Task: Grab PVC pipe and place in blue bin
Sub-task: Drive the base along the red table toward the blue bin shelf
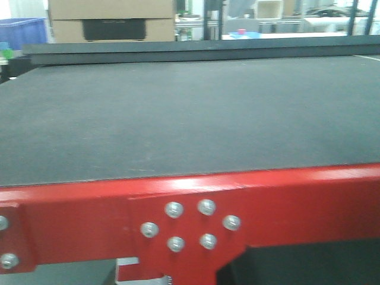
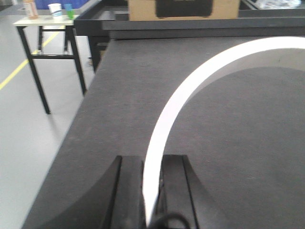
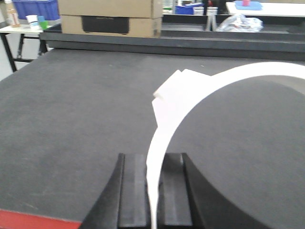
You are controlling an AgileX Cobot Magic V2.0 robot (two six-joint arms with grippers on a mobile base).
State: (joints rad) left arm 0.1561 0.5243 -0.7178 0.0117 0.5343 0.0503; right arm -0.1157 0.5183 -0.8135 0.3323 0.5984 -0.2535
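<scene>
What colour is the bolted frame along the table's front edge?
The frame is red, clearest in the exterior front-facing view.

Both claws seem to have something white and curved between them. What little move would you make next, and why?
Probably lift and carry it forward-left. The PVC pipe shows its curved rim pinched between the fingers of the left claw and of the right claw, so it looks gripped. The blue bin stands beyond the far left corner of the table.
</scene>
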